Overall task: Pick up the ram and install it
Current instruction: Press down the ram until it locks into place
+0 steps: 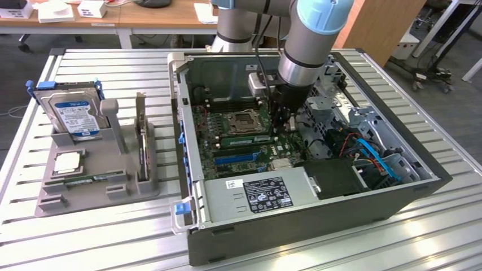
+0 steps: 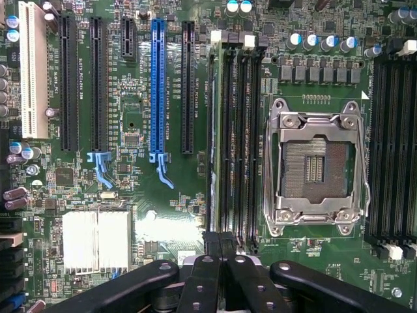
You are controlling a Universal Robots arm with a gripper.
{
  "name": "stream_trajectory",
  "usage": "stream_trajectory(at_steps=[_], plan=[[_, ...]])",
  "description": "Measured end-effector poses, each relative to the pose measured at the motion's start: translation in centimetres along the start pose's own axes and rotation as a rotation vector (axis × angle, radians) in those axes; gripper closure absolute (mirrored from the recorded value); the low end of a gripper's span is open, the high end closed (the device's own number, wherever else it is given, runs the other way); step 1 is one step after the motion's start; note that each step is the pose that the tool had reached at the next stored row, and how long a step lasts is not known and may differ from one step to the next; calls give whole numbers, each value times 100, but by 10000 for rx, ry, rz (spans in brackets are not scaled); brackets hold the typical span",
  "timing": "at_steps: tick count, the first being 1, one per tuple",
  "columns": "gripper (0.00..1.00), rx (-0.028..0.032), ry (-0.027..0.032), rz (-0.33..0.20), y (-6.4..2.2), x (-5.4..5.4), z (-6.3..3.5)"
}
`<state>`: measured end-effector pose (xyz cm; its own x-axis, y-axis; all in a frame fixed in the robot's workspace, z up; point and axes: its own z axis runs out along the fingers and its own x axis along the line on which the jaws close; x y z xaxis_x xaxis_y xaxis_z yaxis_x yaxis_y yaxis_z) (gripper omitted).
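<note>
A thin green ram stick (image 1: 245,138) stands on edge in a memory slot of the motherboard, between the CPU socket (image 1: 245,120) and the blue card slots. In the wrist view its edge (image 2: 212,130) runs along the slot farthest from the socket (image 2: 316,166). My gripper (image 1: 280,127) is down inside the open computer case, shut, with its dark fingertips together (image 2: 219,242) over one end of these slots. Nothing shows between the fingers. I cannot tell whether they touch the stick. Another narrow green stick (image 1: 89,180) lies in the grey tray (image 1: 53,203) outside the case.
The tray also holds a blue-labelled hard drive (image 1: 74,116) and an upright expansion card (image 1: 141,135). The case walls (image 1: 301,237), the power supply (image 1: 260,195) and blue and red cables (image 1: 376,158) surround the arm. A white heatsink (image 2: 98,238) sits beside the fingers.
</note>
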<state>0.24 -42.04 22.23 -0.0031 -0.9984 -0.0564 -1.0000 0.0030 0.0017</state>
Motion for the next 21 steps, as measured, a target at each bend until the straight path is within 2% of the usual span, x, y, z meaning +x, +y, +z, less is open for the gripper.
stream_trajectory(at_steps=[16, 19, 21], plan=[[91, 2, -5, 1, 0, 0, 11], [91, 6, -20, 1, 0, -3, -11], [91, 2, -6, 1, 0, -3, -40]])
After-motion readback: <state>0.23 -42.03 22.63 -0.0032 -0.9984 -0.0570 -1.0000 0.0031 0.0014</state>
